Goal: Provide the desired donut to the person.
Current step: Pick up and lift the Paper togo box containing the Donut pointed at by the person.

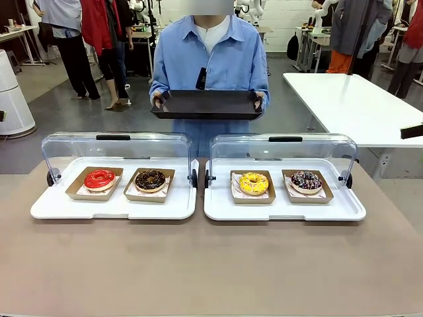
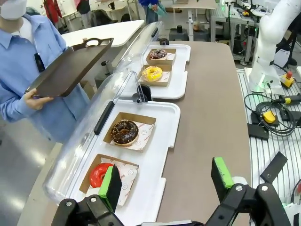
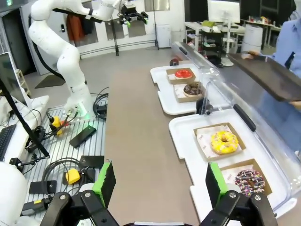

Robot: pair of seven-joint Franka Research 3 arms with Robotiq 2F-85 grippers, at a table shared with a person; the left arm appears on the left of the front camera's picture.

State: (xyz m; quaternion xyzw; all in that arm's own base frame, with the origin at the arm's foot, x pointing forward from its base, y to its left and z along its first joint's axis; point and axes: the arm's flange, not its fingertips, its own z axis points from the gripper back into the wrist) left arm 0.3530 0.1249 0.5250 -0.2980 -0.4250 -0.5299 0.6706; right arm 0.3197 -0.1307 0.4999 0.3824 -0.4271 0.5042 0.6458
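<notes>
Four donuts lie in cardboard trays on two white serving trays: a red donut (image 1: 99, 178), a chocolate donut (image 1: 150, 179), a yellow donut (image 1: 254, 183) and a dark sprinkled donut (image 1: 306, 180). The person (image 1: 210, 53) in a light blue shirt stands at the far side holding an empty dark tray (image 1: 207, 104) with both hands. My left gripper (image 2: 167, 181) hangs open high off the left end of the table, away from the red donut (image 2: 99, 174). My right gripper (image 3: 159, 181) is open too, with the yellow donut (image 3: 224, 141) and the sprinkled donut (image 3: 249, 181) to its right.
Both white serving trays (image 1: 112, 206) (image 1: 284, 210) have clear lids (image 1: 116, 146) folded open toward the person. The brown tabletop (image 1: 211, 264) spreads in front of them. The other arm (image 3: 61, 52) stands at the far end in the right wrist view. Cables and control boxes (image 2: 273, 117) lie beside the table.
</notes>
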